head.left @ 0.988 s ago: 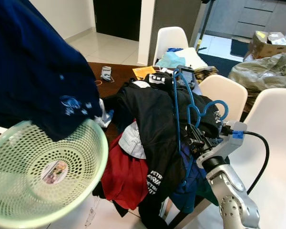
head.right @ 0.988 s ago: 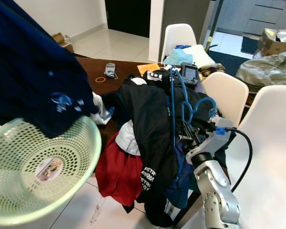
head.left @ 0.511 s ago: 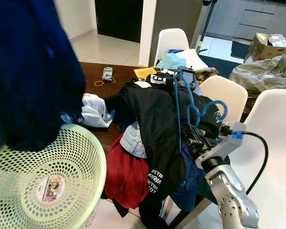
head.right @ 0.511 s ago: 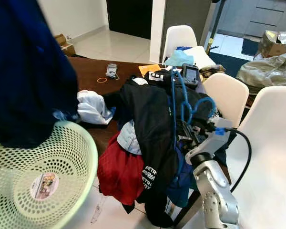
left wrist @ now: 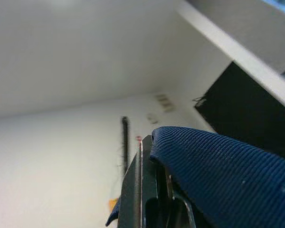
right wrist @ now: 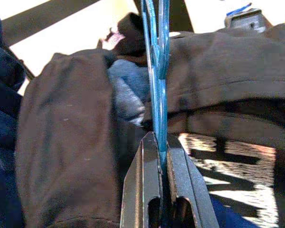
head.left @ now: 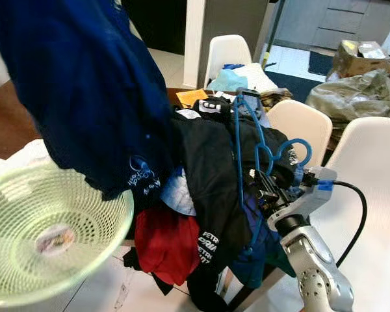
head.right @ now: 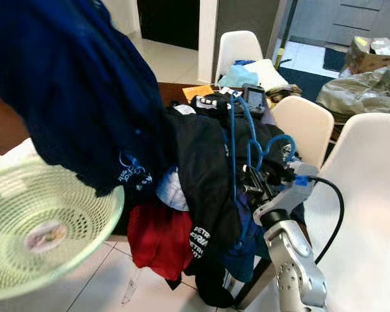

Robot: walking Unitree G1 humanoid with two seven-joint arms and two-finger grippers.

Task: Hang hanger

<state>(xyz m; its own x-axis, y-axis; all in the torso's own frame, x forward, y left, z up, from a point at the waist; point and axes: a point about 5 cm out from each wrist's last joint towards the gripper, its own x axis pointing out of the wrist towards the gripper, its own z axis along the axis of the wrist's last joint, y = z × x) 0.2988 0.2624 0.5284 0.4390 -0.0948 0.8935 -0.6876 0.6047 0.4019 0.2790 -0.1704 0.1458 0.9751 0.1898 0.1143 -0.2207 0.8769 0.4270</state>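
Blue plastic hanger (head.left: 255,140) stands above the clothes pile (head.left: 208,188), pinched near its neck by the right gripper (right wrist: 157,164). It looks light, thin, slippery. Left gripper (left wrist: 154,183) pinches the soft navy garment (head.left: 91,84), held high.

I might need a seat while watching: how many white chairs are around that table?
3. One white chair stands at the table's far side, one beside the clothes pile, and one nearest, by the robot's right arm. Others may be hidden behind the hanging blue garment.
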